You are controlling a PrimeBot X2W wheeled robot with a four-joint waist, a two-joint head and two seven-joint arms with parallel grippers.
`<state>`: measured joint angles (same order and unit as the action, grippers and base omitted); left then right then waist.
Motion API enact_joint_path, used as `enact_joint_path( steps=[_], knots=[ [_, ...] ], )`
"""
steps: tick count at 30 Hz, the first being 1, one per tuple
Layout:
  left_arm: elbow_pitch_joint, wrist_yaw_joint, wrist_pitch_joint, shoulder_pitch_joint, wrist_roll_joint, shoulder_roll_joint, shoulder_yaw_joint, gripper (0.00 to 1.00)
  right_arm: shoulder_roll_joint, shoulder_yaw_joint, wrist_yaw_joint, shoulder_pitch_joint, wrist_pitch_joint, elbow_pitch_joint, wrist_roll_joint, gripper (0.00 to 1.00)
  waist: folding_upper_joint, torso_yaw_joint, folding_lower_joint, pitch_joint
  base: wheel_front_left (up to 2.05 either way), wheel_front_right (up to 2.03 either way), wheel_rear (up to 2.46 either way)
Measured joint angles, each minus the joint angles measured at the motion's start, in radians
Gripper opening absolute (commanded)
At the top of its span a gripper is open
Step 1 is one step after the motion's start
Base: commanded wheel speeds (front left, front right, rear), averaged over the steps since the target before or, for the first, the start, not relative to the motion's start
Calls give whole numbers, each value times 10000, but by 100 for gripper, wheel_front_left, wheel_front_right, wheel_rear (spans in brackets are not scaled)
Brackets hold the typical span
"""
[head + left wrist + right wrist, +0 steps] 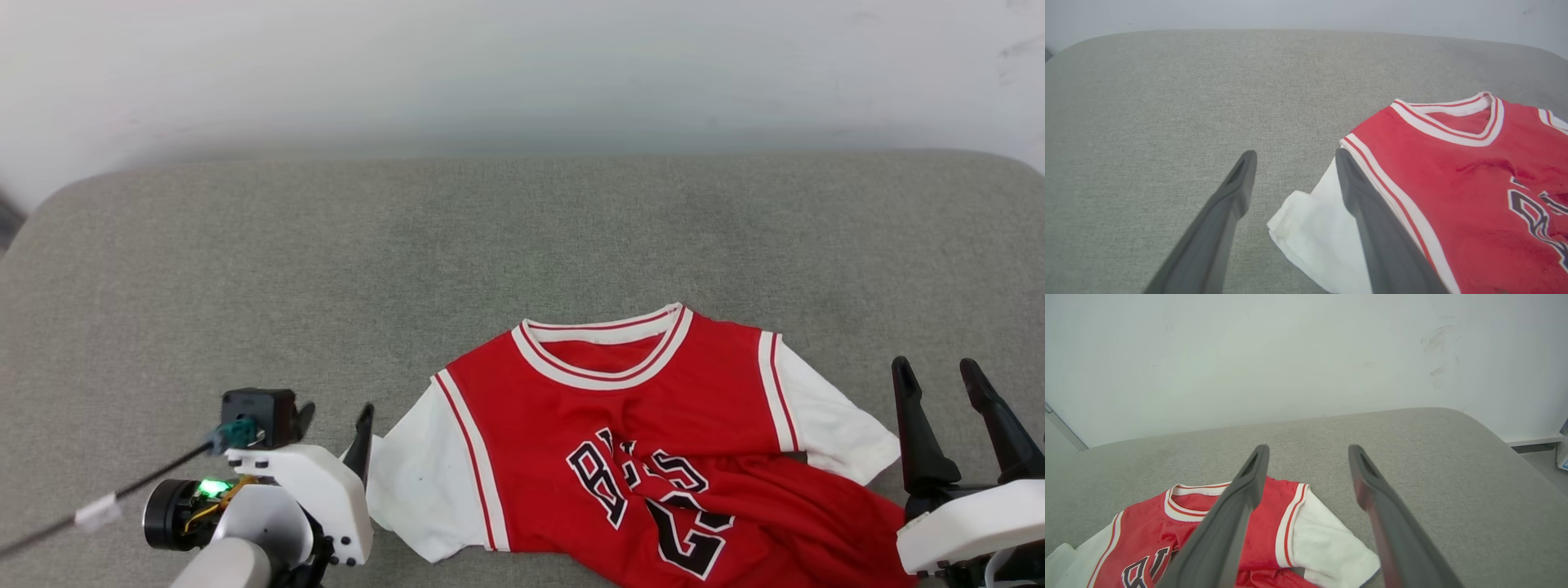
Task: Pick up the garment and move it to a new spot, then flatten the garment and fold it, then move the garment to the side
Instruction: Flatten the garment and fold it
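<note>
Grey padded surface (326, 245), pale wall (522, 65) behind. The garment (653, 425) lies face up at the near edge, right of centre in your head view, with its collar (604, 347) pointing away from you.

Step, as I read it: flattening. The shoulders and both sleeves are spread, but the lower body (775, 506) is rumpled, with red cloth bunched over the lettering. The hem runs off the bottom of the head view, so you can't judge it fully.

Left gripper (336, 412): fingers wide apart and holding nothing. It sits just beside the left sleeve (416, 482). In the left wrist view one finger (1372, 212) overlaps the white cloth, and I can't tell if it touches.

Right gripper (935, 367): fingers wide apart, empty, just beside the right sleeve (833, 425), with no contact visible.

Next move probably calls for the left gripper to take the left sleeve. Pull it outward until it lies flat. Watch that the body doesn't drag.
</note>
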<state>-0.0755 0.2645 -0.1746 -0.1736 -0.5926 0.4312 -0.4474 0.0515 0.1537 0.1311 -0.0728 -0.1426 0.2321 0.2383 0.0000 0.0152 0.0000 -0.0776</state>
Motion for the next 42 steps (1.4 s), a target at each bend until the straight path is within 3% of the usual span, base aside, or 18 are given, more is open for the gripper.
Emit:
enact_joint_path(
  steps=[4,7,8,16,17,18,19,20,27,31,36,42],
  knots=[
    [-136,-631,-1879,-393,-568,600,-297,100,0,-10,0,30,-77,119,-8,100,0,72,0,-201,0,0,0],
    [-213,-859,-3149,-759,-936,949,-403,100,0,-25,0,165,-59,173,-2,100,0,170,0,-402,0,0,0],
    [-454,-899,-4194,-896,-1319,1097,-472,100,0,-96,0,318,63,190,42,100,0,299,0,-657,0,0,0],
    [-1032,-894,-5371,-1243,-1783,1252,-537,100,-4,-244,0,530,295,-150,314,100,0,739,0,-1433,0,0,0],
    [-1089,-951,-5488,-1292,-1839,1260,-558,94,-2,-222,-2,533,326,-205,351,100,0,790,-1,-1497,0,0,0],
    [-1133,-982,-5645,-1355,-1904,1262,-570,47,-2,-207,0,541,343,-251,353,100,0,837,-1,-1547,0,0,0],
    [-1164,-1032,-5718,-1388,-1971,1266,-568,27,-2,-188,0,554,362,-291,355,100,0,873,-1,-1580,0,0,0],
    [-1177,-1064,-5712,-1388,-1996,1267,-566,0,-2,-171,0,575,360,-336,359,100,0,900,-2,-1594,0,0,0],
    [-1285,-1181,-4437,-1170,-1766,871,-604,0,-4,107,0,649,-378,-750,677,100,0,780,0,-1311,0,0,0],
    [-991,-1028,-3302,-963,-1452,665,-451,0,61,711,-2,740,-1871,-1425,903,100,0,614,0,-1096,0,0,0],
    [-167,-872,-2176,-970,-1122,560,-190,0,727,1360,-2,1039,-4102,-2512,1220,100,0,301,1,-1007,0,0,0],
    [936,-616,-1647,-1119,-677,564,-117,0,1204,1457,-2,1986,-5233,-3156,1530,100,0,-54,1,-1281,0,0,0]
  ],
)
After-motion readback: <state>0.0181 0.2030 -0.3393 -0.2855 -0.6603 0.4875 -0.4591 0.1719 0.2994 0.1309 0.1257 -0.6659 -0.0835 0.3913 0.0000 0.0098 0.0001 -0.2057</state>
